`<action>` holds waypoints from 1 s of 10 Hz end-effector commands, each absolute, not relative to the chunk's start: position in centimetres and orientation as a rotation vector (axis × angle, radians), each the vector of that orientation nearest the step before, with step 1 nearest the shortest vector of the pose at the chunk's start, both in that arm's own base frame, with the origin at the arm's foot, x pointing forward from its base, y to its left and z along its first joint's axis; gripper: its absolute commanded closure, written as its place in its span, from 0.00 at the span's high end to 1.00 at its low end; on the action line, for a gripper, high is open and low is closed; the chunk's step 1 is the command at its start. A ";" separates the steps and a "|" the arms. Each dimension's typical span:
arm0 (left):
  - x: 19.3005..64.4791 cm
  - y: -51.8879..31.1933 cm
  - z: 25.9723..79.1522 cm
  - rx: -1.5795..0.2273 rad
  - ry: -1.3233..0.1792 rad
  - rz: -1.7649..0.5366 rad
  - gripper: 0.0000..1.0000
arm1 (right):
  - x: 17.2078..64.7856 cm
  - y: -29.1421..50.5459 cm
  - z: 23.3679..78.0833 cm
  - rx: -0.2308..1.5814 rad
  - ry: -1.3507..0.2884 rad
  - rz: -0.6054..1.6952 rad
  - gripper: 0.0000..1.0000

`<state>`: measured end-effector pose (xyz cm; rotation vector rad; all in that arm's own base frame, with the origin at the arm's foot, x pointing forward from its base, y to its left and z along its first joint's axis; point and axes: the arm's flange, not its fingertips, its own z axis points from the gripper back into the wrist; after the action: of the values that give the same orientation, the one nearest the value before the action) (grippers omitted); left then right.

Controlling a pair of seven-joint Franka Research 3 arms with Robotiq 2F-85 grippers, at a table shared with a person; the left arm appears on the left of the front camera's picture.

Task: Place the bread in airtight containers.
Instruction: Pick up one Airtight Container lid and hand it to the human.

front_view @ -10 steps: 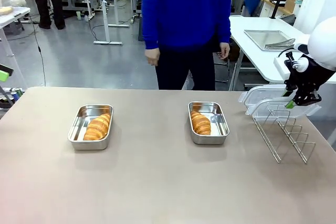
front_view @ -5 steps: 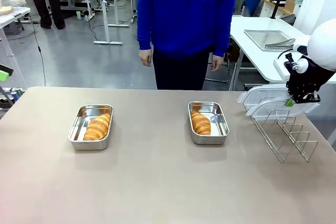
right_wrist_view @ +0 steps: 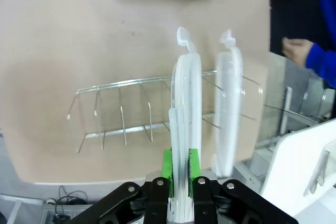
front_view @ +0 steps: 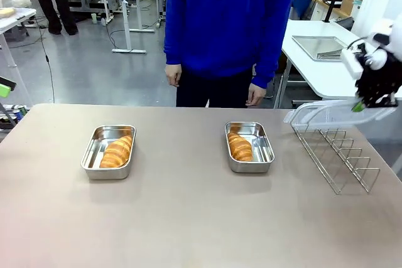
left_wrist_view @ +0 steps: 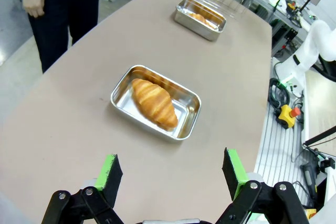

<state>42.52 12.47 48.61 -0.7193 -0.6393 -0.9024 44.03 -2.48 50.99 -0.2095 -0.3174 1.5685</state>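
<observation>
The right gripper (right_wrist_view: 180, 163) pinches a clear plastic lid (right_wrist_view: 187, 98) edge-on over the wire rack (right_wrist_view: 123, 124), with a second lid (right_wrist_view: 231, 98) upright just beside it. The left gripper (left_wrist_view: 171, 174) hangs spread; ahead of it a ridged golden roll (left_wrist_view: 154, 102) lies in a shiny, round-cornered steel tin (left_wrist_view: 182, 107).

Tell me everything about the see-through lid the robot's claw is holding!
The clear plastic rectangular lid is thin and see-through, with rounded corners and a little tab at its far end. The right claw pinches one edge between its green pads, holding it on edge over the silver wire rack, beside a second clear lid.
</observation>
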 end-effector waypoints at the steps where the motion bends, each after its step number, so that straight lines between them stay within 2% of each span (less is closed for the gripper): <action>1: 42.3 12.5 48.8 -0.724 -0.642 -0.922 1.00 | 42.5 -2.1 56.6 -0.260 -0.341 1.541 0.02; 4: 42.3 12.5 48.8 -0.724 -0.642 -0.922 1.00 | 40.9 -0.4 62.4 -0.371 -0.571 1.581 0.00; 5: 42.3 12.5 48.8 -0.724 -0.642 -0.922 1.00 | 40.9 0.5 63.0 -0.384 -0.637 1.613 0.12; 8: 42.3 12.5 48.8 -0.724 -0.642 -0.922 1.00 | 42.0 5.3 63.6 -0.404 -0.835 1.736 0.12; 10: 42.3 12.5 48.8 -0.724 -0.642 -0.922 1.00 | 44.6 9.4 62.2 -0.414 -0.874 1.837 0.12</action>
<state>42.53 12.45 48.58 -0.7198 -0.6386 -0.9024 42.43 9.56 63.21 -0.4225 -0.8109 1.7788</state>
